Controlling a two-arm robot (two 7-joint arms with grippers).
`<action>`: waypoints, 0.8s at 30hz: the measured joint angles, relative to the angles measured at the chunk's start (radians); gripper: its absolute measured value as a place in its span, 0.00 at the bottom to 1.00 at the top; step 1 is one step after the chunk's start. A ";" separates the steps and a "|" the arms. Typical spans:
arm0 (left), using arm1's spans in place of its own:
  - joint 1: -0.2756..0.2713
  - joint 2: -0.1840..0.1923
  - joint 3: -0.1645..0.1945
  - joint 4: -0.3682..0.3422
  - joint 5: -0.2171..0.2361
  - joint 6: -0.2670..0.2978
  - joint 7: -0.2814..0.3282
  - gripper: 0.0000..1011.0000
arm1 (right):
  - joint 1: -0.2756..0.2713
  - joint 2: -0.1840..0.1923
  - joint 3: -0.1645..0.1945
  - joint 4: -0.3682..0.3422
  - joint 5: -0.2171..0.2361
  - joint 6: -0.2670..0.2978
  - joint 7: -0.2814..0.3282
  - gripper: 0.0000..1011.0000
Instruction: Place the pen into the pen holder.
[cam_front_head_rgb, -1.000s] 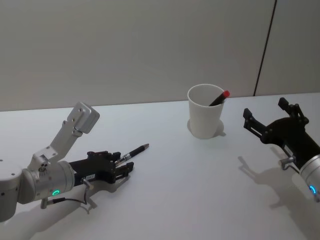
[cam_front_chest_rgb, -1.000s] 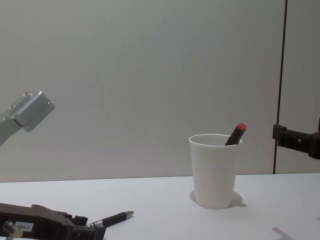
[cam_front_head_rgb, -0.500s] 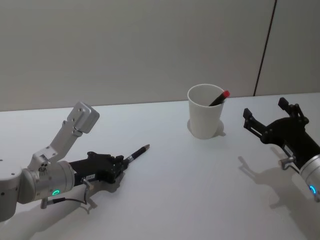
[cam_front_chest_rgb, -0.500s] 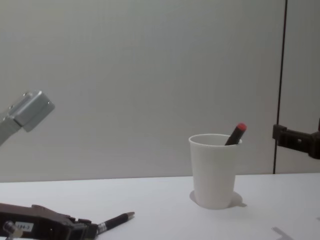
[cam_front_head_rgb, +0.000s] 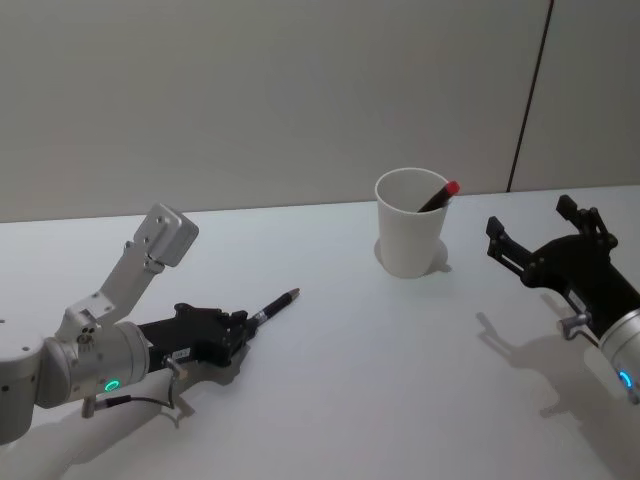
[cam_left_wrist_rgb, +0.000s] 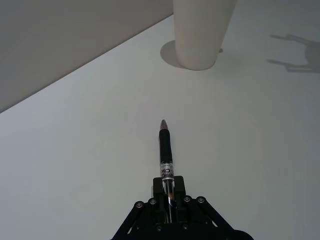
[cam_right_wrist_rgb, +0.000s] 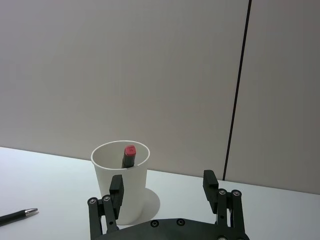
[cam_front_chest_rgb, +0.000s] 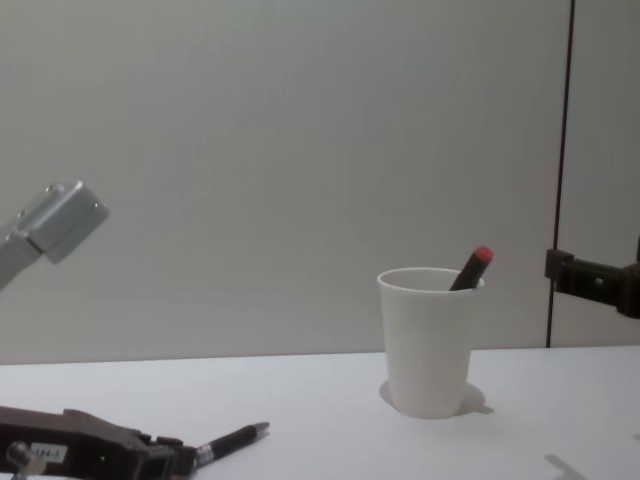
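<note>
White counter (cam_front_head_rgb: 350, 390) runs back to a plain grey wall. Our left end effector (cam_front_head_rgb: 240, 326) is clamped on the rear of the pen (cam_front_head_rgb: 270, 306), which lies nearly flat and low at the counter on our left. Its long axis points from the jaws past the left side of the pen holder (cam_front_head_rgb: 410, 240), well apart ahead and to the right, where a red-capped marker (cam_front_head_rgb: 441, 196) already leans. Our right end effector (cam_front_head_rgb: 530, 222) hovers, fingers apart, right of the holder. We judge the left arm must lift and tilt.
</note>
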 joint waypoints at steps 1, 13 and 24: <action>0.001 0.000 -0.001 -0.001 -0.005 -0.004 0.006 0.12 | 0.000 0.000 0.000 0.000 0.000 0.000 0.000 0.99; 0.024 0.003 -0.016 -0.038 -0.071 -0.089 0.098 0.12 | 0.000 0.000 0.000 0.000 0.000 0.000 0.000 0.99; 0.047 0.010 -0.041 -0.096 -0.144 -0.206 0.200 0.12 | 0.000 0.000 0.000 0.000 0.000 0.000 0.000 0.99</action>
